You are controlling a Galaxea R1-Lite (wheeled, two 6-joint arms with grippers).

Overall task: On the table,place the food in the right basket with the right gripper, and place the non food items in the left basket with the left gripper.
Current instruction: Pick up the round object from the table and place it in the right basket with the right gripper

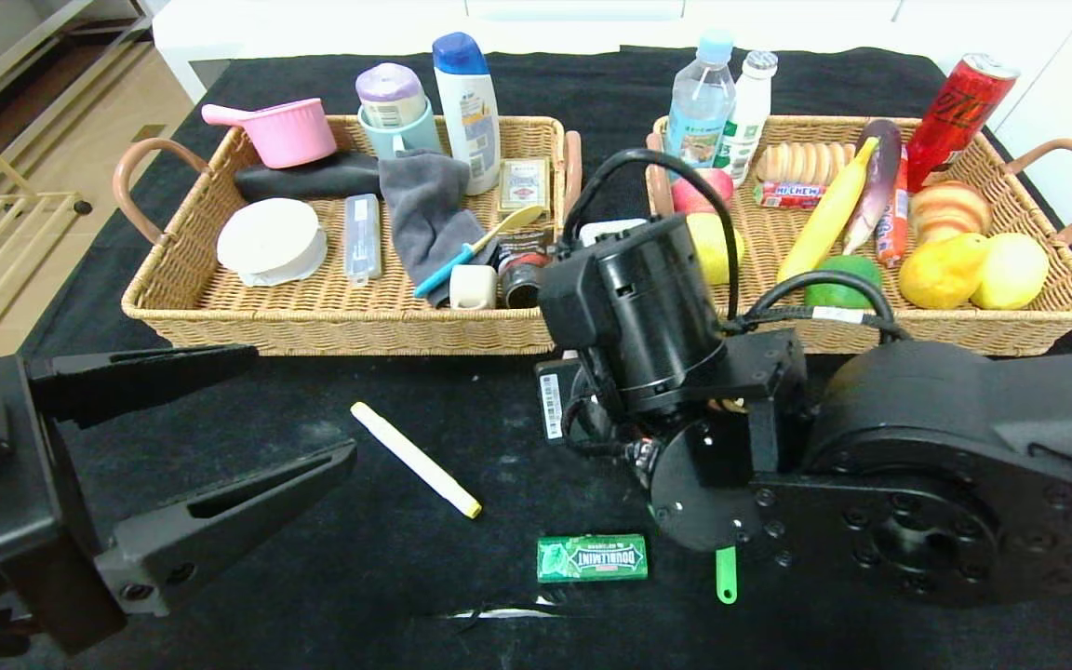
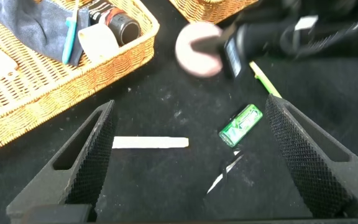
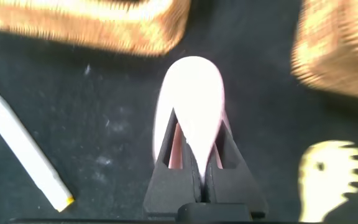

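Observation:
My right gripper (image 3: 196, 124) is shut on a pale pink, flat round item (image 3: 188, 106) and holds it above the black cloth between the two baskets. The left wrist view shows that pink item (image 2: 197, 46) too. In the head view the right wrist (image 1: 648, 326) hides its gripper. My left gripper (image 1: 299, 405) is open and empty at the lower left. Between its fingers (image 2: 89, 155) the cloth shows a white stick with a yellow tip (image 2: 150, 143) and a green Doublemint gum pack (image 2: 241, 124). Stick (image 1: 415, 458) and gum (image 1: 592, 557) lie in front of me.
The left basket (image 1: 331, 326) holds a cloth, bottles, a pink pot and small items. The right basket (image 1: 1011, 330) holds fruit, bread, bottles and a can. A green stick (image 1: 727, 574) lies by the gum, partly under the right arm.

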